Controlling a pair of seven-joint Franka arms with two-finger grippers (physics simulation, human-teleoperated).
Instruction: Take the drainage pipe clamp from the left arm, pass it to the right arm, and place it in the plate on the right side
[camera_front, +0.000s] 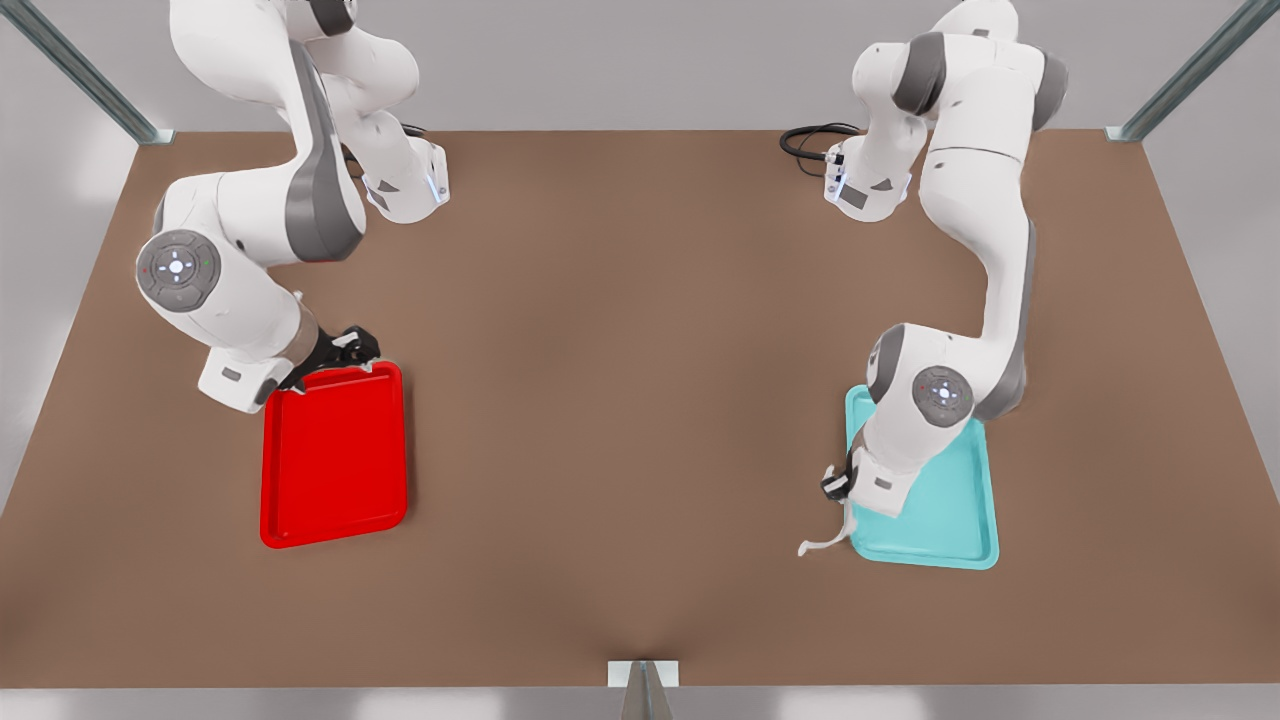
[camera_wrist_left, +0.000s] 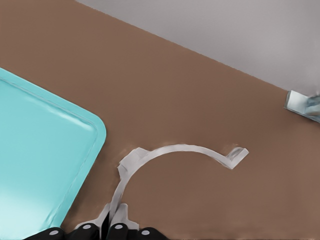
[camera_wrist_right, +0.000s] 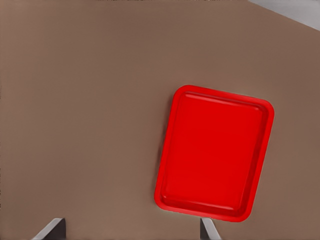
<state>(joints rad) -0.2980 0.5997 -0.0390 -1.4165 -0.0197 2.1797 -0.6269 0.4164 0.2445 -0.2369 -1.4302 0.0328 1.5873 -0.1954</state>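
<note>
Left hand pinches the thin white clamp (half-ring); right hand spread above the glossy red plate.

I count two trays on my table: one red plate and one teal tray. I see one drainage pipe clamp, and my two arms.

Bare brown tabletop lies open between my two grippers. Beside my left gripper, the teal tray crowds one flank; the other is free.
</note>
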